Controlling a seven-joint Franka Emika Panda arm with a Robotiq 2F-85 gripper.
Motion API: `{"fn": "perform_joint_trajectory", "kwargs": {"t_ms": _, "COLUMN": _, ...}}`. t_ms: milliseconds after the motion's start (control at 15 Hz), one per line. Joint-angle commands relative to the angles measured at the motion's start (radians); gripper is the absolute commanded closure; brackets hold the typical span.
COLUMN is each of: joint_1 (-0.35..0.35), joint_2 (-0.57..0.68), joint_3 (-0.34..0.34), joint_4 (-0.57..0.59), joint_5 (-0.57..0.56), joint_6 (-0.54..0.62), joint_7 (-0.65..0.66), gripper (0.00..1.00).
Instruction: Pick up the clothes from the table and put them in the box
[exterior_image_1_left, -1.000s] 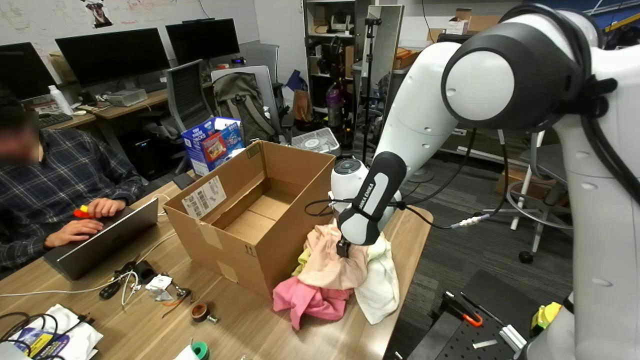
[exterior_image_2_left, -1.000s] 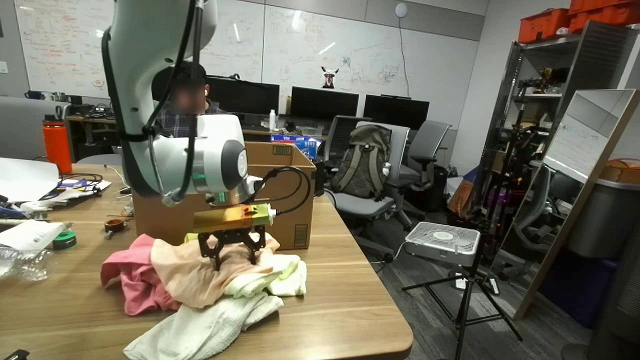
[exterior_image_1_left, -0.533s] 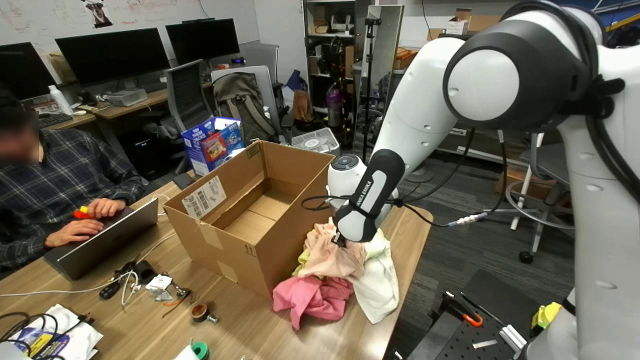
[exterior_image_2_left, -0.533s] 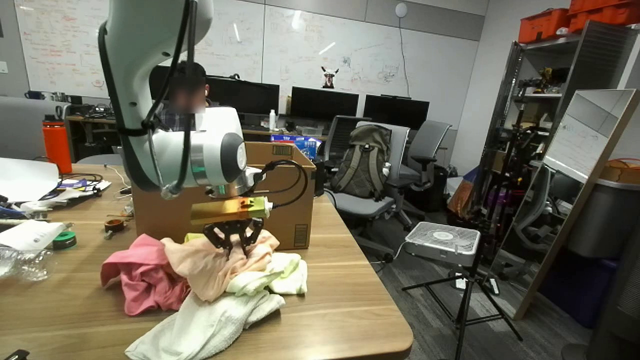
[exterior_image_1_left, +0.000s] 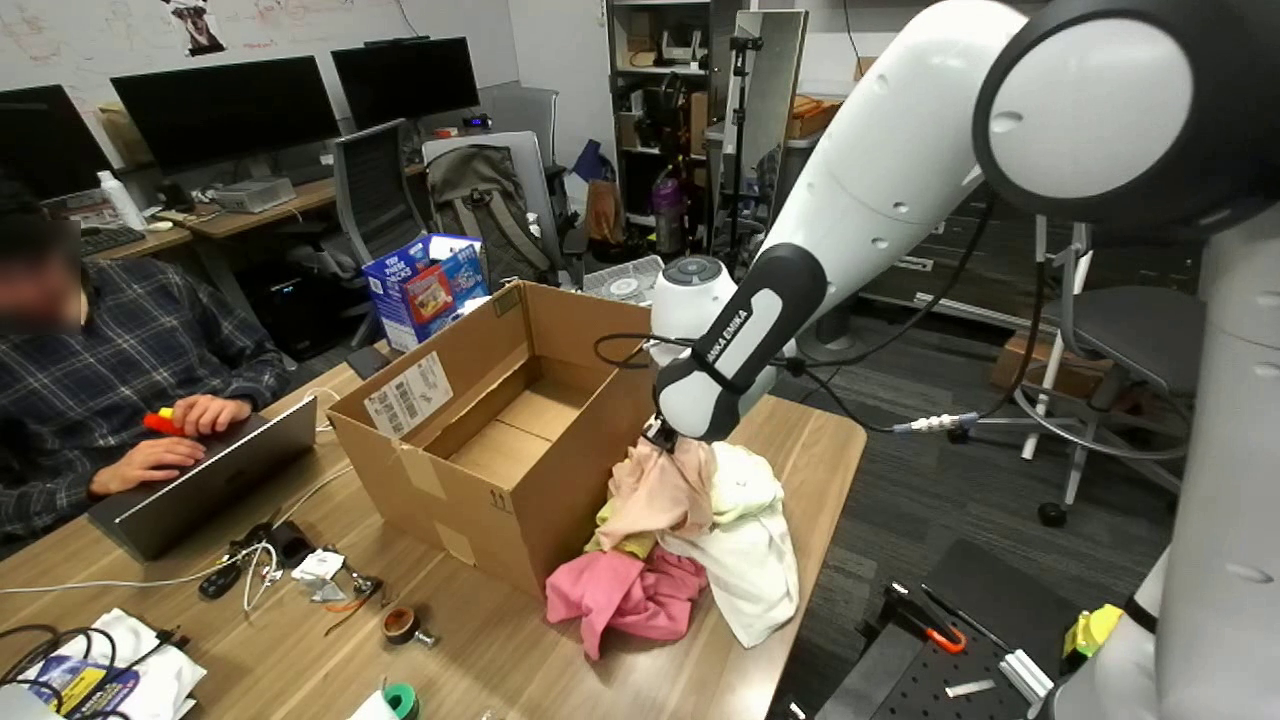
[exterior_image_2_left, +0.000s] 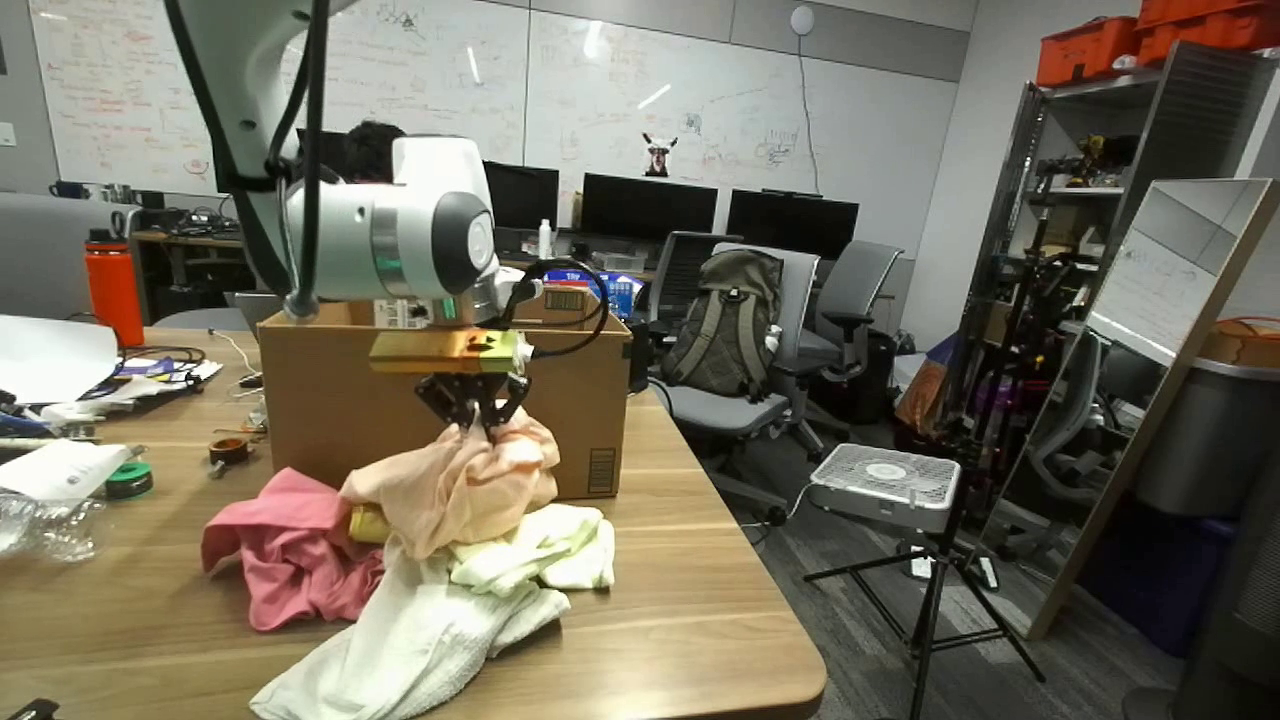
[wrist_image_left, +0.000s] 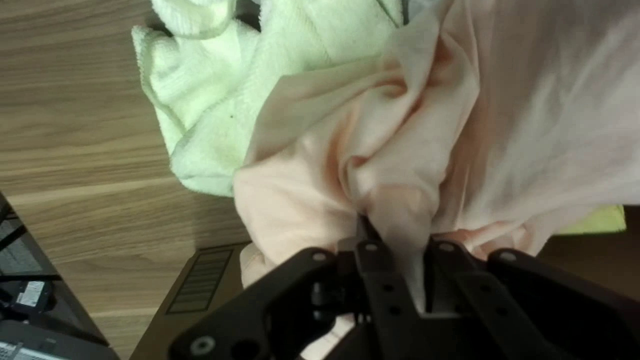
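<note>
Clothes (exterior_image_1_left: 665, 500) lie bunched, in an exterior view, between the box (exterior_image_1_left: 565, 500) and the edge of the tabletop (exterior_image_1_left: 820, 450), the white cloth (exterior_image_1_left: 755, 570) close to that edge. Past the box, a person (exterior_image_1_left: 150, 340) sits at a laptop (exterior_image_1_left: 230, 480).

In an exterior view, bare wood spreads from the pile to the rounded corner, grey floor (exterior_image_2_left: 860, 660) beyond, with a chair (exterior_image_2_left: 715, 415) alongside. The tool (exterior_image_2_left: 482, 425) grasps the peach cloth (exterior_image_2_left: 465, 490), peaked above the pile; the box's tall side rises behind.

In the wrist view, peach fabric is pinched in the tool, pale green cloth (wrist_image_left: 215, 115) touching it, a corner of yellow cloth (wrist_image_left: 602, 221) showing.
</note>
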Motion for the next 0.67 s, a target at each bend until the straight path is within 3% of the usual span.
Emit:
{"fn": "perform_joint_trajectory", "kwargs": {"t_ms": 0, "joint_1": 0.004, "joint_2": -0.158, "joint_3": 0.003, "joint_4": -0.035, "joint_5": 0.022, "joint_6": -0.063, "joint_7": 0.072, "gripper": 0.96}}
{"fn": "perform_joint_trajectory", "kwargs": {"t_ms": 600, "joint_1": -0.015, "joint_2": -0.440, "joint_3": 0.072, "joint_4": -0.039, "joint_5": 0.061, "joint_6": -0.166, "joint_7": 0.212, "gripper": 0.96}}
